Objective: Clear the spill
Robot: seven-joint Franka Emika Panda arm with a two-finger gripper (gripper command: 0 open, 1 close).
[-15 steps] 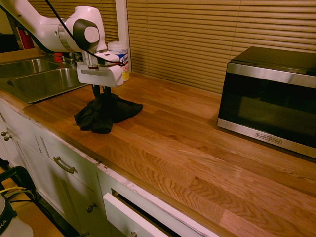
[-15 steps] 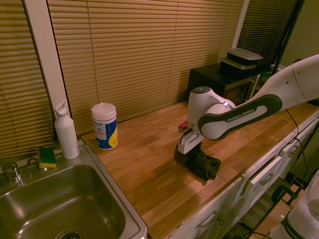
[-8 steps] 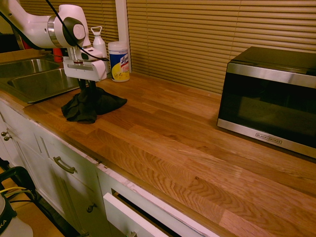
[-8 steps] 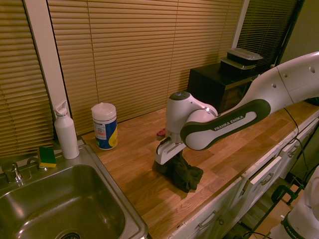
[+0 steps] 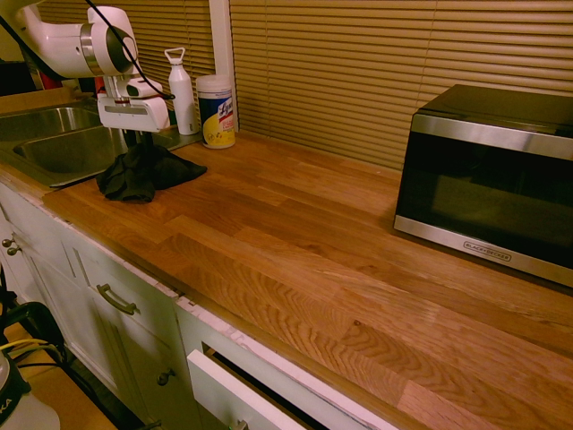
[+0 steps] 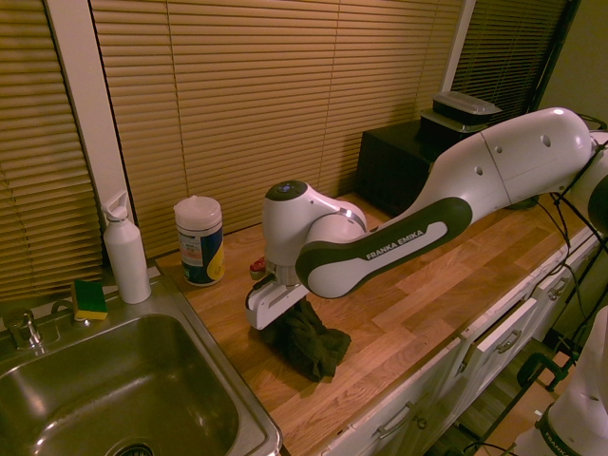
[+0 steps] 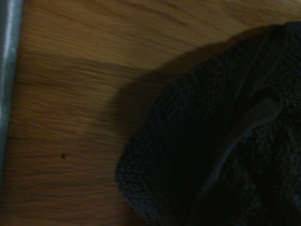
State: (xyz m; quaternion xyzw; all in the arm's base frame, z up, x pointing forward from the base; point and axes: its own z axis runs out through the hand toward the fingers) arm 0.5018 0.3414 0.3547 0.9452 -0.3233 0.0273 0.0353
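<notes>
My gripper stands upright near the left end of the wooden counter, shut on a large dark cloth that lies bunched on the wood beneath it. From the other side, the cloth spreads out below the gripper, close to the sink's rim. Seen from the wrist, the cloth fills one side and bare wood the other. No row of dark oval spots shows in any view; the spill is hidden or out of view.
The steel sink lies just beyond the cloth, and its rim shows in the wrist view. A wipes canister and a white bottle stand by the blinds. A sponge sits behind the sink. A microwave stands far right.
The gripper has dragged the dark cloth along the counter toward the sink, from near the wipes canister to just beside the sink's rim.
</notes>
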